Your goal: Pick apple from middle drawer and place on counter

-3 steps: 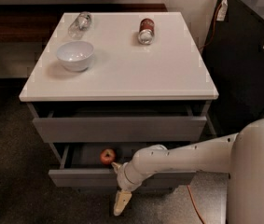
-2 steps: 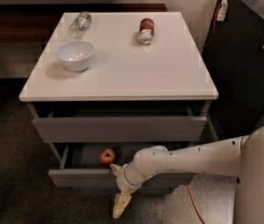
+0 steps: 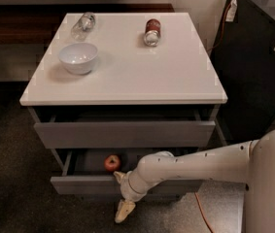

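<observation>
The small red apple [image 3: 111,162] lies inside the open middle drawer [image 3: 86,184], near its front left. My gripper [image 3: 122,194] is at the drawer's front edge, just right of and below the apple and not touching it. One cream fingertip [image 3: 118,176] is at the drawer's rim and the other hangs below the drawer front, so it is open and empty. The white counter [image 3: 142,76] tops the cabinet above.
On the counter stand a white bowl [image 3: 78,57], a lying clear bottle [image 3: 83,25] and a lying red-brown soda can [image 3: 151,31]. The top drawer [image 3: 125,133] is pulled out a little. A black cabinet [image 3: 258,67] stands at the right, and an orange cable [image 3: 201,211] lies on the floor.
</observation>
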Action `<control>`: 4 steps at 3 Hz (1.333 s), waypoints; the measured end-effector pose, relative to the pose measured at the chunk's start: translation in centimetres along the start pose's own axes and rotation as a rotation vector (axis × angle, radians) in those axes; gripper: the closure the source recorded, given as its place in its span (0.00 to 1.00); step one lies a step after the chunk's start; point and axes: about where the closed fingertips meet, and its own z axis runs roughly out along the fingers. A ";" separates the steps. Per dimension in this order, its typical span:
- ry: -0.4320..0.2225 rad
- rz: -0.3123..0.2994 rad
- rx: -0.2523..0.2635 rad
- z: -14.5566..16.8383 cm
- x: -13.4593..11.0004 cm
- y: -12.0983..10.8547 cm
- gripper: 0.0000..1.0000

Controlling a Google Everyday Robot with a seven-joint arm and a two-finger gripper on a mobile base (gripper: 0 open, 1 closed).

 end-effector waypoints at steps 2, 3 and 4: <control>0.015 0.015 -0.015 0.1 0.3 0.0 0.71; 0.015 0.015 -0.014 0.0 0.3 0.0 0.95; 0.015 0.015 -0.014 0.0 0.3 0.0 1.00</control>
